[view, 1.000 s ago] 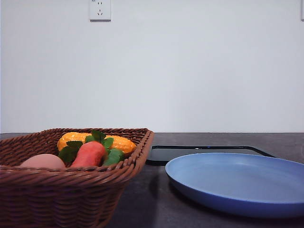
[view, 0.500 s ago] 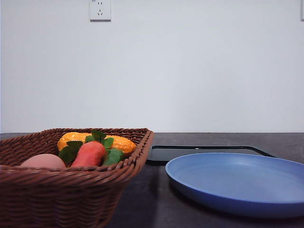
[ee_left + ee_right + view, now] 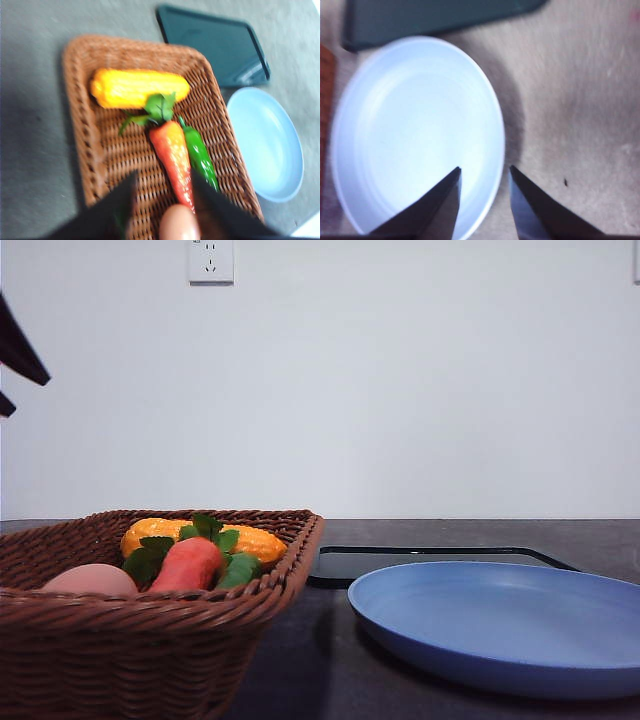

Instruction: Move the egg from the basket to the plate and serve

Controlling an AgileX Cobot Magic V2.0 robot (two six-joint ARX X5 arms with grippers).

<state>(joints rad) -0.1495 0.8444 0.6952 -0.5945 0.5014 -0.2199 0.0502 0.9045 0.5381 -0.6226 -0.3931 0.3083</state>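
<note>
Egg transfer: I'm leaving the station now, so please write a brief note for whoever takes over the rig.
Left gripper: open, empty, above the basket, the egg between its fingers' line.
Right gripper: open, empty, over the plate.
Egg lies in the basket beside the carrot, with the corn and green pepper.
Plate is bare; the black tray sits behind it.
Done: nothing.
Left: grasp egg, place on plate, serve.

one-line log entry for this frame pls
phase: approach | left claw: open above brownish-pink egg in brown wicker basket | right claw: open over blue round plate, bare
</note>
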